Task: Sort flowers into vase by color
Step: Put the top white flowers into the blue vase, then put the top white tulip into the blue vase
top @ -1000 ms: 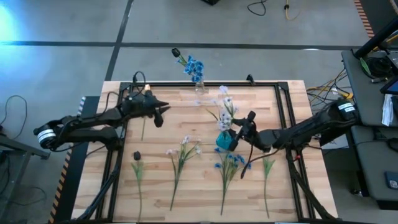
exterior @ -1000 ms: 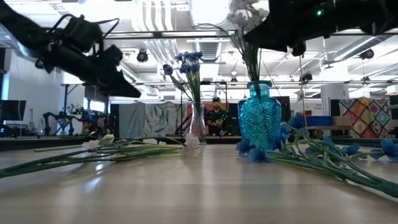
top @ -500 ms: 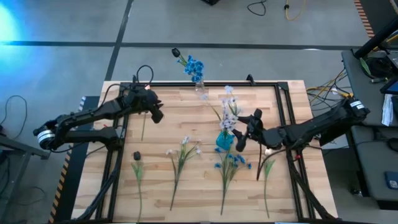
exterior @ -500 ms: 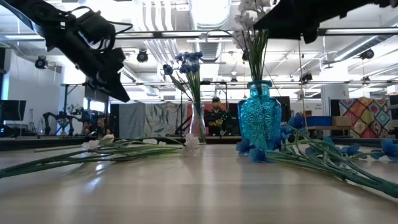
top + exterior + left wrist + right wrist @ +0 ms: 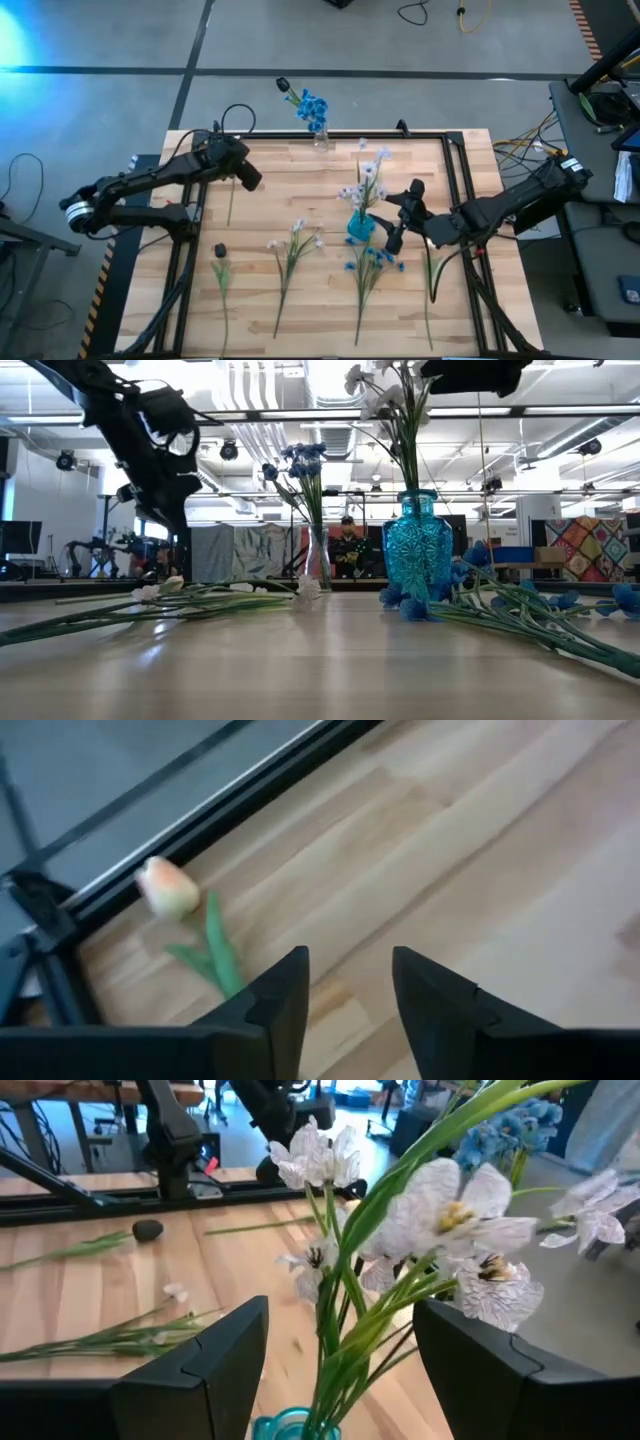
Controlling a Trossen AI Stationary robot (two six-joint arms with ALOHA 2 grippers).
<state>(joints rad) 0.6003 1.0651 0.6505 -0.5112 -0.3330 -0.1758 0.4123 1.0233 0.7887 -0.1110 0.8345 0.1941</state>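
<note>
A blue glass vase [image 5: 358, 229] [image 5: 417, 552] stands mid-table and holds white-pink flowers [image 5: 366, 181] [image 5: 440, 1220]. A clear vase [image 5: 322, 139] at the far edge holds blue flowers [image 5: 311, 106] and a black bud. On the boards lie a cream tulip [image 5: 167, 888] with its stem [image 5: 231, 204], a black-bud stem [image 5: 220, 251], a white-pink spray [image 5: 296, 240], a blue cluster [image 5: 373, 258] and a green stem [image 5: 432, 270]. My left gripper [image 5: 246, 179] [image 5: 346, 992] hovers open above the tulip stem. My right gripper [image 5: 396, 217] [image 5: 340, 1370] is open just right of the blue vase, with the flower stems standing ahead of its fingers.
A black metal frame [image 5: 455, 180] runs round the wooden table top. All the loose stems but the tulip lie in a row across the near half. Bare boards [image 5: 290, 180] show between the left gripper and the blue vase. The room behind holds benches and a person far off [image 5: 348, 545].
My left gripper has tipped to a steeper slant and has shifted a little toward the table's left edge, over the tulip stem. My right arm has drawn back slightly toward the right edge, away from the blue vase. The white-pink flowers stay in the vase.
</note>
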